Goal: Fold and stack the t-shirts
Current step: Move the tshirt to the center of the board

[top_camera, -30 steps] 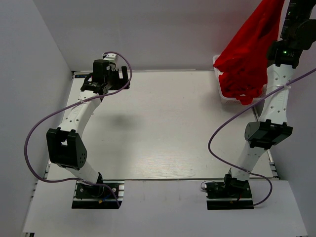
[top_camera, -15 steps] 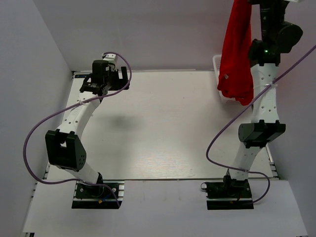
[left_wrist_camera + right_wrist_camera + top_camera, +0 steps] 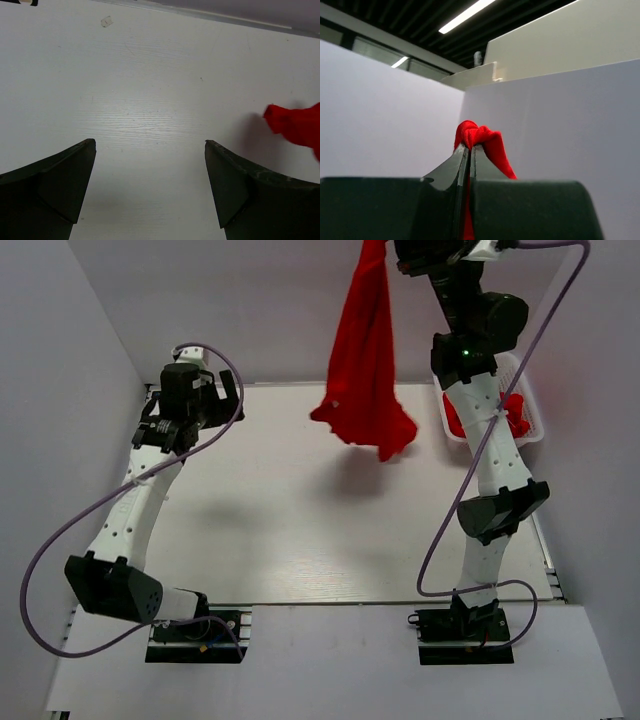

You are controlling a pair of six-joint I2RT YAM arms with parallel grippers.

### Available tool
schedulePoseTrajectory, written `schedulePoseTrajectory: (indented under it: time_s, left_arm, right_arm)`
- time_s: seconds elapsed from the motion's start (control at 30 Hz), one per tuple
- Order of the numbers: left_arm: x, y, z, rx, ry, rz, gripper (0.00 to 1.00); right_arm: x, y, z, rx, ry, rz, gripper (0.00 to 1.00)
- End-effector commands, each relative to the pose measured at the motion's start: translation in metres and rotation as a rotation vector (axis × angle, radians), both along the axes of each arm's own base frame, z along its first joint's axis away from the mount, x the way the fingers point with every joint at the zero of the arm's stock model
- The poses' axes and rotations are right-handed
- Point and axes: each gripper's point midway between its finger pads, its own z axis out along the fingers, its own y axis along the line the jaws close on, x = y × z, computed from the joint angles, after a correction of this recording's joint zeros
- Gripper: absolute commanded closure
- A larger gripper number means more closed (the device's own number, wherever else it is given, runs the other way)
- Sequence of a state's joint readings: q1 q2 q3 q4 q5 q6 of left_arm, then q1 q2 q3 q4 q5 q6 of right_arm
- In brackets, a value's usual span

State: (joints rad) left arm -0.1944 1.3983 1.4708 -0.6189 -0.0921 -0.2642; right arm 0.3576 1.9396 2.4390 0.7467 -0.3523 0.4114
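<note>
One t-shirt [image 3: 365, 380] is in the air. The right gripper [image 3: 469, 150] is pressed together on a small bunch of its cloth, with the arm raised high. The shirt hangs as a narrow bunched column over the far middle of the counter [image 3: 300, 530]. We can't tell from the overhead view whether its lower end touches the counter. The other t-shirts [image 3: 515, 412] sit in the white mesh basket [image 3: 535, 432] at the far right, apart from the hanging one.

The left gripper [image 3: 150, 145] is spread wide and holds nothing. It sits at mid height over the far-left counter, well apart from the shirt. Only a red corner shows at the right edge of its wrist view.

Risks as we see them:
- The pinch is on a small fold right at the fingertips. A fast swing or a tug could pull it out and drop the shirt in a heap.
- The shirt is bunched, not spread. If we lower it as is, it lands crumpled and the fold starts from a mess.
- We can't tell which part is pinched (shoulder, hem or sleeve). A wrong guess sends the left gripper to the wrong corner.
- A left grab at a swaying lower edge could miss, or take two layers at once.
</note>
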Motion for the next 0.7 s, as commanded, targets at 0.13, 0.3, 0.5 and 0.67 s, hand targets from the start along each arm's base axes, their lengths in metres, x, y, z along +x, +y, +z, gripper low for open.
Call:
schedulePoseTrajectory:
  time_s: [0.13,0.3,0.5,0.67]
  left_arm:
    - [-0.052,0.029,0.023,-0.033,-0.008,0.157,0.00]
    - [-0.074,0.037,0.015,-0.045,0.026,0.205,0.00]
    - [-0.088,0.036,-0.010,-0.042,0.103,0.196,0.00]
    - [-0.091,0.018,-0.045,-0.075,0.202,0.113,0.00]
  right_arm:
    - [0.000,0.038,-0.036,-0.063,0.070,0.096,1.00]
    - [0.030,0.073,-0.151,-0.207,0.326,0.140,1.00]
    - [0.039,0.111,-0.358,-0.455,0.712,0.081,1.00]
    - [0.033,0.116,-0.505,-0.695,1.065,-0.020,0.94]
